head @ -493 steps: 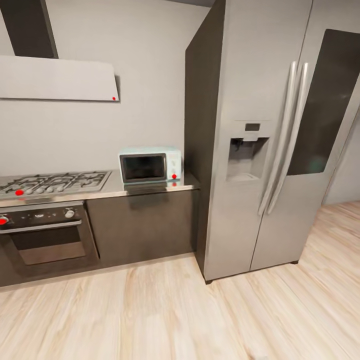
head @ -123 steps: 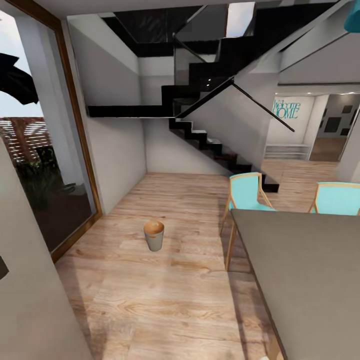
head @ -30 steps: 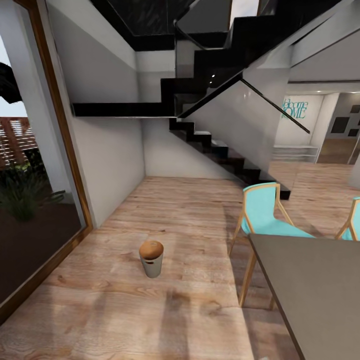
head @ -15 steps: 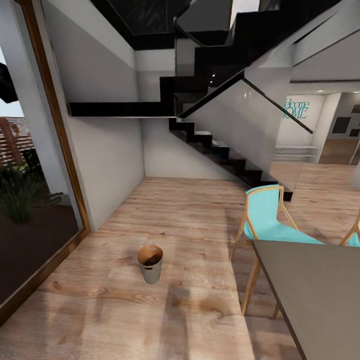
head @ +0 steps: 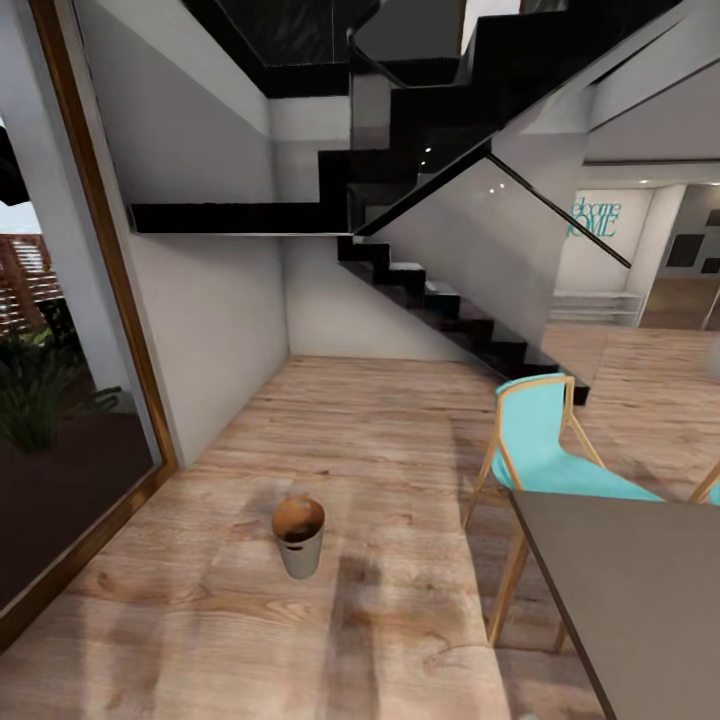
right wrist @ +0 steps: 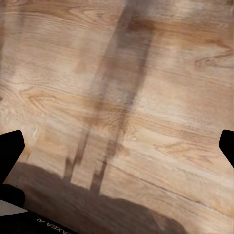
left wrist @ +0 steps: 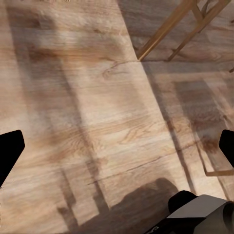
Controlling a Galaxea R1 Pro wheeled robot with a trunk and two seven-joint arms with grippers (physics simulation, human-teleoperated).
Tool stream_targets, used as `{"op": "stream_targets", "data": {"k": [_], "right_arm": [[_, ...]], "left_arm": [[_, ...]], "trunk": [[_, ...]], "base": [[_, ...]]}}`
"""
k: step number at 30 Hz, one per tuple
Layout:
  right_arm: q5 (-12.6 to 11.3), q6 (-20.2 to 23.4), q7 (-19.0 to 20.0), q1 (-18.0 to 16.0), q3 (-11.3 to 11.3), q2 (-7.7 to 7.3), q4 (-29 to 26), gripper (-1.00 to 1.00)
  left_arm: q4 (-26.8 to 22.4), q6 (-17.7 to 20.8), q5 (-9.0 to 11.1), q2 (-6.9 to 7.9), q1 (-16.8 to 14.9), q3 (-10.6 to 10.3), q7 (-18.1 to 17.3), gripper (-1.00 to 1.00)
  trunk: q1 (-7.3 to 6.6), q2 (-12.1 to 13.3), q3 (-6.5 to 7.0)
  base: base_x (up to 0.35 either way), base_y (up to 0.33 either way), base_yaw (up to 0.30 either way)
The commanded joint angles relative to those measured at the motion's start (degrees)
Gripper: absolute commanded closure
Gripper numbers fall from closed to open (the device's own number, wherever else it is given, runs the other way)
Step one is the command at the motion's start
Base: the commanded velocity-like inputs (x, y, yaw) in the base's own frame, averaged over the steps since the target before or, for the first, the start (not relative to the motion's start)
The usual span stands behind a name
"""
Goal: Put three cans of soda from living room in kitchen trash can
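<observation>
The tash can [head: 298, 537], a small tapered pale grey bin with a brown inside, stands upright on the light wood floor, ahead of me and a little to the left. The three can of soda are out of view. In the left wrist view my left gripper [left wrist: 118, 148] is open, its dark fingertips [left wrist: 9, 152] far apart over bare floorboards with nothing between them. My right gripper [right wrist: 118, 146] is open in the same way, its fingertips [right wrist: 9, 151] over bare floor.
A grey table [head: 625, 600] fills the near right, with a turquoise chair [head: 545, 440] on wooden legs behind it. Black stairs [head: 440, 300] rise at the back. A wood-framed glass wall [head: 105, 300] runs along the left. Chair legs [left wrist: 165, 34] show in the left wrist view.
The head view has turned from the kitchen's stove and fridge to this stair area, then moved closer; the bin and table now sit nearer and lower in the picture.
</observation>
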Motion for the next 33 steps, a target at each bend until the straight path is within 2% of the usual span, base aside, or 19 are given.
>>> {"op": "stream_targets", "data": {"k": [1, 17, 28, 33], "right_arm": [[0.0, 0.0, 0.0, 0.0, 0.0, 0.00, 0.0, -1.00], [0.0, 0.0, 0.0, 0.0, 0.0, 0.00, 0.0, -1.00], [0.0, 0.0, 0.0, 0.0, 0.0, 0.00, 0.0, -1.00], [0.0, 0.0, 0.0, 0.0, 0.0, 0.00, 0.0, -1.00]], "left_arm": [[0.0, 0.0, 0.0, 0.00, 0.0, 0.0, 0.0, -1.00], [0.0, 0.0, 0.0, 0.00, 0.0, 0.0, 0.0, -1.00], [0.0, 0.0, 0.0, 0.00, 0.0, 0.0, 0.0, -1.00], [0.0, 0.0, 0.0, 0.00, 0.0, 0.0, 0.0, -1.00]], "trunk": [[0.00, 0.0, 0.00], [0.00, 0.0, 0.00], [0.00, 0.0, 0.00], [0.00, 0.0, 0.00]], "base": [[0.213, 0.000, 0.000], [0.321, 0.000, 0.000], [0.215, 0.000, 0.000], [0.078, 0.000, 0.000]]}}
